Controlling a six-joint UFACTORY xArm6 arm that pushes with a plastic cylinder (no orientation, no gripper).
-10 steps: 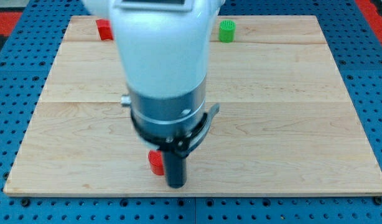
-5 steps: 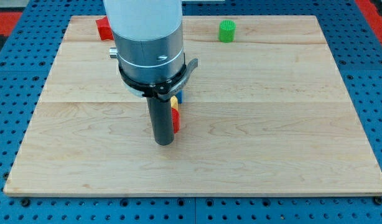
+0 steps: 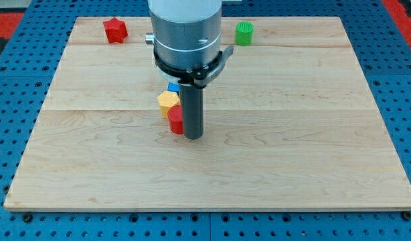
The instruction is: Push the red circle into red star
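My tip (image 3: 193,136), lower end of straight dark rod tool, rests on pale wooden counter (image 3: 312,154) near centre; rod only, nothing to clench or release, grasps nothing. Small red circle block (image 3: 175,121) touches tip on view's left. Yellow block (image 3: 167,102), shape unclear, just above red circle, touching it. Blue block (image 3: 173,88) above yellow, mostly hidden behind rod. Red star block (image 3: 114,29) well apart at view's top left. Green cylinder block (image 3: 244,33) at view's top, right of arm.

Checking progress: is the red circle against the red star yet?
No. The red circle sits beside my tip mid-board; the red star is far off.
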